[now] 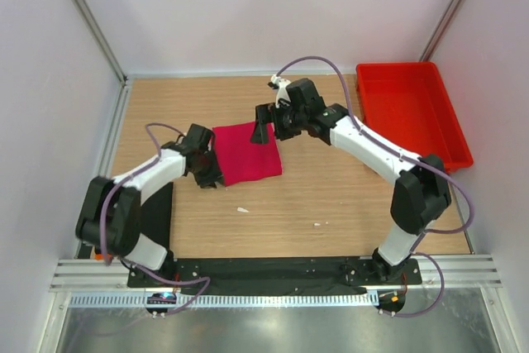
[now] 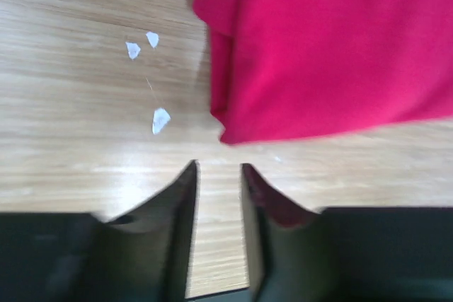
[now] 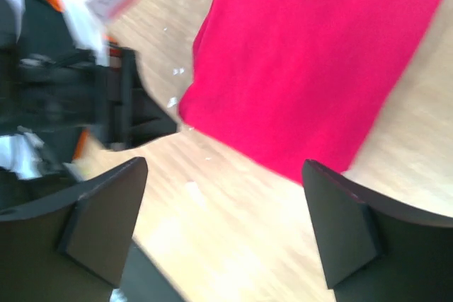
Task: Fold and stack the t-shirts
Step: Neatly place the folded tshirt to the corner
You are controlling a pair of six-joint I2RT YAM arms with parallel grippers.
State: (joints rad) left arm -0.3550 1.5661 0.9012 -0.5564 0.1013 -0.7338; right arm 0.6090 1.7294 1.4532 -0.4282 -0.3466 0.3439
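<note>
1 pink shirt point(image 1: 246, 153) lies folded just ahead of the left pincer point(image 2: 218, 167), narrowly parted and empty; the right pincer point(image 3: 225, 167) gapes wide above it. Stacking remains.

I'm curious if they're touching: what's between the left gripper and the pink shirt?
Only bare wooden table, seen in the left wrist view; the left gripper and pink shirt are apart.

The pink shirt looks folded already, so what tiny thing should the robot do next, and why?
Probably pull both grippers back from the pink shirt. It lies on the table as a neat flat rectangle. The left gripper, just short of its corner, and the right gripper, spread wide above it, hold nothing, so this fold looks done.
</note>
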